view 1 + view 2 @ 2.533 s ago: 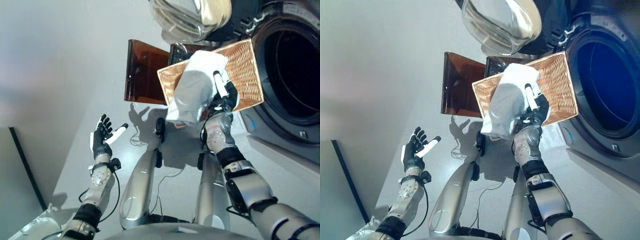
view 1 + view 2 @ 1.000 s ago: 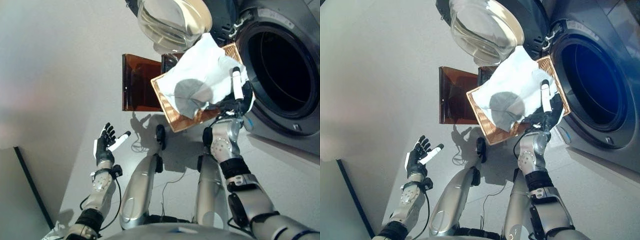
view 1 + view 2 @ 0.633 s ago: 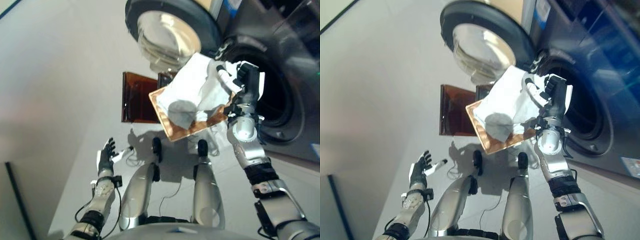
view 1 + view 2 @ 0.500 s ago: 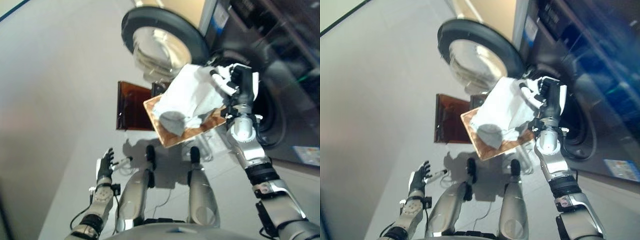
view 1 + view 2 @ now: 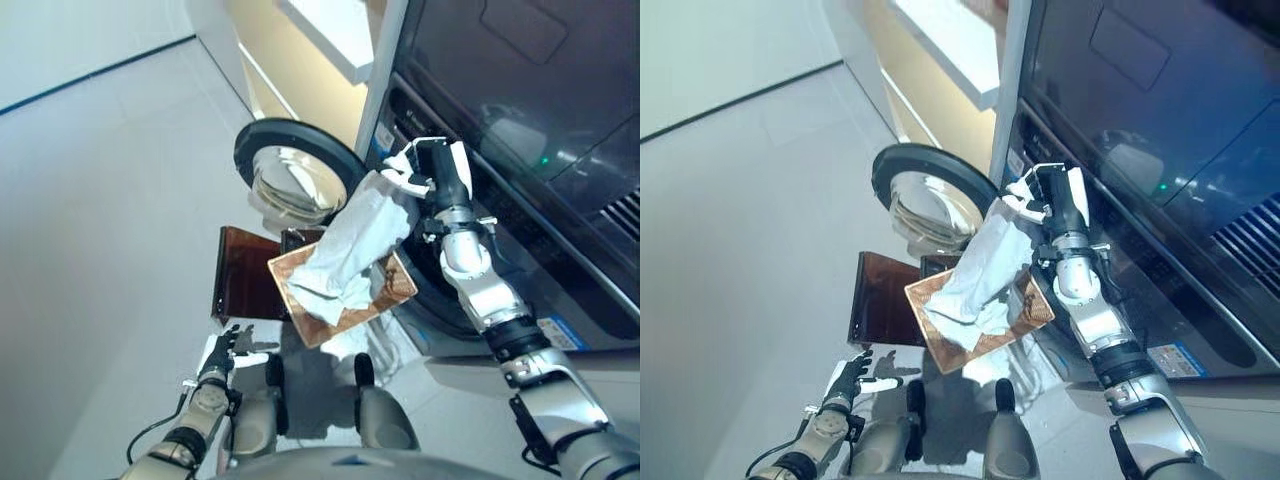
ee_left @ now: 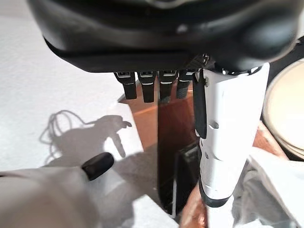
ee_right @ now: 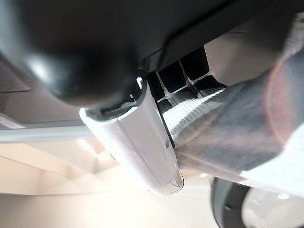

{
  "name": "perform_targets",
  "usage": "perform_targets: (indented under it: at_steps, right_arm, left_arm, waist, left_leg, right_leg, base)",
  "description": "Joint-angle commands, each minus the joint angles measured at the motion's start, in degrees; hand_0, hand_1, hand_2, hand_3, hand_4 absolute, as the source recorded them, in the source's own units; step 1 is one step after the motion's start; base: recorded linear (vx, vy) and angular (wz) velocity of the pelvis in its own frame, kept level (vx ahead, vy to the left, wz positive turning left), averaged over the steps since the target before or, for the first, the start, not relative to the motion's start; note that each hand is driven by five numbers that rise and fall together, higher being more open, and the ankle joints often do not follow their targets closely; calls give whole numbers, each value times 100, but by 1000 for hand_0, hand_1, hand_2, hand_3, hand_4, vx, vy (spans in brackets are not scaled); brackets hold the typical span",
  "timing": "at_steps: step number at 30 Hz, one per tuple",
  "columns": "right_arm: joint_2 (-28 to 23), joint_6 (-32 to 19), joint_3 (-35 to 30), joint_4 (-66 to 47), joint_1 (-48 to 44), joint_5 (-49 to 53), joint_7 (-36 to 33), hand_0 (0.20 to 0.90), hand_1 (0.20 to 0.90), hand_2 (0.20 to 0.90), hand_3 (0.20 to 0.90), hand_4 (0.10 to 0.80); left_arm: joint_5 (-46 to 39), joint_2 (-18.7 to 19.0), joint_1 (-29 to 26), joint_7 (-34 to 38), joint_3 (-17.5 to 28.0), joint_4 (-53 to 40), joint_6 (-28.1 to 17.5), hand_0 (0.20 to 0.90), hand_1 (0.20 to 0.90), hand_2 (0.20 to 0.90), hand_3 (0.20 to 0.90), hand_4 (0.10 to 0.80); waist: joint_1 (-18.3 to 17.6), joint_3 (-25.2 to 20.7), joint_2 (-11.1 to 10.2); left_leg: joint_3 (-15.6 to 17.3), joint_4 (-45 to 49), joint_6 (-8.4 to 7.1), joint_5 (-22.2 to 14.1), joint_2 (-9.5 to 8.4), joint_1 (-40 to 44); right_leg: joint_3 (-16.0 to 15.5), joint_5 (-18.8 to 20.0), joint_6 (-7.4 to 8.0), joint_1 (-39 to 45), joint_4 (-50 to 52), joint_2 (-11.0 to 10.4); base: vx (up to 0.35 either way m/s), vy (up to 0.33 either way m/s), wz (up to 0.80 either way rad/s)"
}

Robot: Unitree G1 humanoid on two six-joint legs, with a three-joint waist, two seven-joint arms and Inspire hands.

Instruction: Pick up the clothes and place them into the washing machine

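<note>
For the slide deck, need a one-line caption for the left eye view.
Right hand lifts the white cloth above the wicker basket, beside the washing machine's open door.

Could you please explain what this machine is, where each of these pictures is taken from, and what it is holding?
It is a humanoid robot with two arms. The two wide pictures come from cameras in its head, looking down; the two close-ups come from cameras on its wrists. Its right hand is raised, fingers curled round a pale cloth that hangs beside the washing machine, whose round door stands open. Below the cloth, a wicker basket and a brown box sit on the floor. The left hand hangs low, open and empty.
</note>
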Motion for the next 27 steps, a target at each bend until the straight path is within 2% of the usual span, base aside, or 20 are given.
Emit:
perform_targets:
  at_steps: [1,12,17,27]
  right_arm:
    - [-61,-519,-113,-125,-857,-217,-55,200,200,200,200,300]
    - [-208,-328,163,-200,-1620,-360,119,200,200,200,200,300]
    - [-295,-307,291,-83,-2002,-352,136,200,200,200,200,300]
    - [-569,-332,738,271,-3039,-254,242,200,200,200,200,300]
  left_arm:
    - [227,-29,-125,10,-422,117,-195,900,900,900,900,800]
    - [261,-100,-189,-24,-515,425,-143,900,900,900,900,800]
    - [224,-79,-269,-27,-590,326,-204,900,900,900,900,800]
    - [92,341,-613,-55,-784,-395,-448,900,900,900,900,800]
  waist:
    - [40,-788,-6]
    - [-21,-1368,-167]
    - [-15,-1462,-193]
    - [-31,-1634,-226]
  left_leg:
    - [121,-102,-209,-173,0,24]
    - [252,-728,-144,-112,-65,732]
    - [287,-789,-140,-121,-75,840]
    - [329,-881,-165,-110,-74,940]
  right_leg:
    - [-146,-630,-15,81,627,5]
    - [-109,-510,94,592,300,-61]
    - [-79,-461,111,679,198,-83]
    - [-52,-331,165,795,-27,-124]
  base:
    - [66,37,-5]
    - [46,20,-6]
    - [2,-1,-1]
    - [4,-1,-4]
